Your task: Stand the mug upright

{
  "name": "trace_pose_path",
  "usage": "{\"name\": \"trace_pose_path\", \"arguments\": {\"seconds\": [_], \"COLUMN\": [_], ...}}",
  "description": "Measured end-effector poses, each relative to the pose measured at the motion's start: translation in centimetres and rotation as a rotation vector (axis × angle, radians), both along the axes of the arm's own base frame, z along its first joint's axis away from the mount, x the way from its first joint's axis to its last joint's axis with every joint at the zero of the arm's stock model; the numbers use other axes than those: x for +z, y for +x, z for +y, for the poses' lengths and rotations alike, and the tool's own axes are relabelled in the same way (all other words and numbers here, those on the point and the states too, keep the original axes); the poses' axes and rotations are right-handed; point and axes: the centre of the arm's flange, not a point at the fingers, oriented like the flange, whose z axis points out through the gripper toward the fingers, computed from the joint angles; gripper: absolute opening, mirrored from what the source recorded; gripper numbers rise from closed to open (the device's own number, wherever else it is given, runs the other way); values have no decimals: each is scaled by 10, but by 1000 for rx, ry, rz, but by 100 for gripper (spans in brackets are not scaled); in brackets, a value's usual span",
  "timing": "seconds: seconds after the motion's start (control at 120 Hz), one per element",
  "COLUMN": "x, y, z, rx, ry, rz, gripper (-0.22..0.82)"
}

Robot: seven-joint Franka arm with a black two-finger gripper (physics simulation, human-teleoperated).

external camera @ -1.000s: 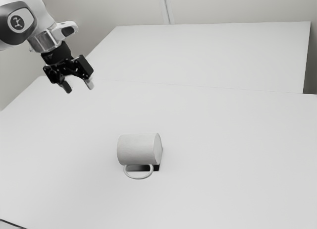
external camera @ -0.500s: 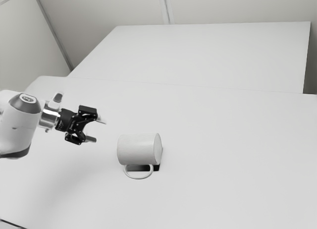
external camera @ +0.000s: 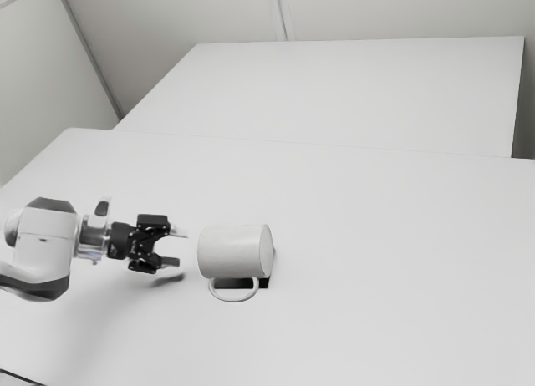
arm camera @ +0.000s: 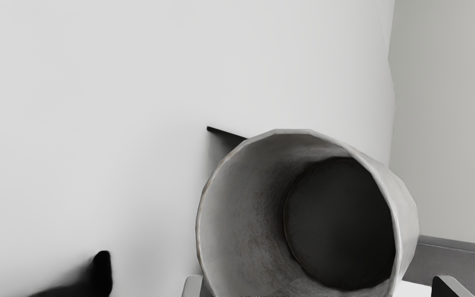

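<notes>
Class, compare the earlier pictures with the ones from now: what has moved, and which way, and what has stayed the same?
The gripper has come down toward the table and toward the exterior view's right, and now points at the mug's open end, fingers apart. Nothing was taken hold of or let go. The mug stayed on its side, in the same place.

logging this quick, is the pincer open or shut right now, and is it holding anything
Pincer: open, holding nothing; it stands just short of the mouth of the white mug lying on its side.
</notes>
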Motion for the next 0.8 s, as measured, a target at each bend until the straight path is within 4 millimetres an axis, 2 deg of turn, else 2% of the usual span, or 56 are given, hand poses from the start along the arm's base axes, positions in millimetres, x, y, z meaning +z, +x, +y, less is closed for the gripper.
{"name": "trace_pose_path", "arguments": {"seconds": [0.142, 0.35, 0.8], "x": [1, -14, -13], "y": [2, 7, 25], "z": [-9, -20, -51], "rx": [-34, -67, -93], "ry": [-36, -60, -82], "rz": [-80, -129, -239], "gripper": [60, 60, 60]}}
